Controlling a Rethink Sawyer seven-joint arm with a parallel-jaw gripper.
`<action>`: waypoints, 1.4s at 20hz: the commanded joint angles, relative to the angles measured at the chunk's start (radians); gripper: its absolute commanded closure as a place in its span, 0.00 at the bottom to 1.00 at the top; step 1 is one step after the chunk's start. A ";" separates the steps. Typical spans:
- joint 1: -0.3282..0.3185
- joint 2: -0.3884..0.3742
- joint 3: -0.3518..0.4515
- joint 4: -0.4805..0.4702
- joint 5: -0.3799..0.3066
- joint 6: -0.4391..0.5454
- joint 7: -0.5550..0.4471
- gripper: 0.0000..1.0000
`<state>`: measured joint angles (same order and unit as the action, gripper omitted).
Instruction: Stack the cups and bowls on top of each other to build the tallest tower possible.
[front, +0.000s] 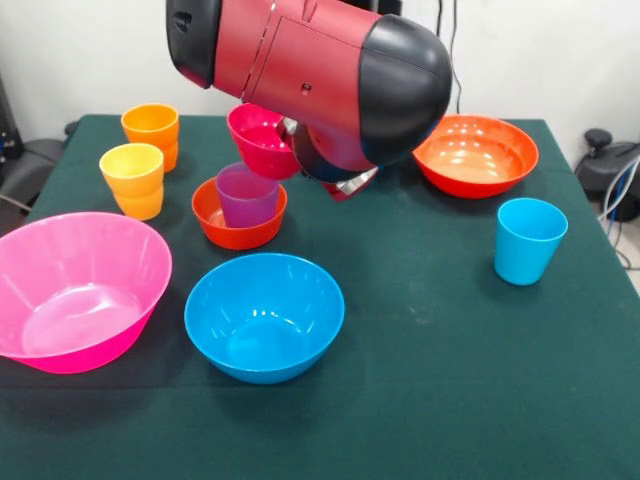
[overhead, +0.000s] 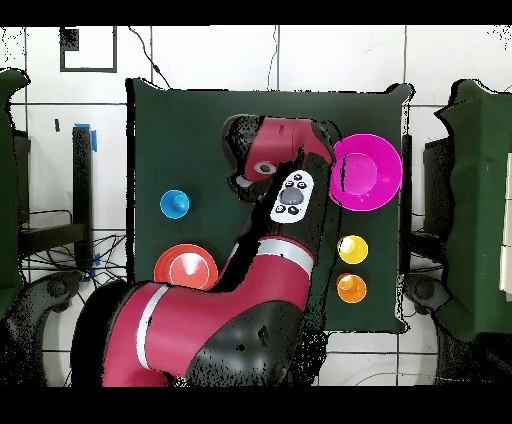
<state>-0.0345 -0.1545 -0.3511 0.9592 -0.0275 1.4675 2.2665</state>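
Front view: red-and-black arm (front: 320, 75) fills the upper centre of the frame, smooth moulded shells with a glossy black end cap. Gripper sits behind the arm body; it holds the small magenta bowl.

Table (front: 430, 360) is covered in dark green matte cloth. All ware is smooth glossy plastic, round.

Cups visible, four: orange cup (front: 151, 128) at upper left, yellow cup (front: 133, 178) just below it, light blue cup (front: 528, 239) at right, purple cup (front: 246, 195) at centre left, translucent.

Bowls visible, five: small orange-red bowl (front: 225, 230) holding the purple cup upright inside it; small magenta bowl (front: 262, 140) tilted, raised just above the purple cup's rim, touching or apart I cannot tell; one medium blue bowl (front: 264, 315) at lower centre; wide orange bowl (front: 475, 153) at upper right; big translucent pink bowl (front: 75, 290) at lower left.

Overhead view: arm covers the table's centre; a grey oval button pad (overhead: 290, 195) shows on it. No readable writing on anything
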 joint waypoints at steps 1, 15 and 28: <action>0.030 -0.104 0.021 0.157 -0.158 -0.429 -0.018 1.00; 0.017 -0.073 0.021 0.053 -0.176 -0.450 -0.046 1.00; 0.077 -0.136 0.020 0.180 -0.076 -0.193 0.073 1.00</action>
<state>-0.0111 -0.2480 -0.3849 1.0290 -0.1310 1.0793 2.2665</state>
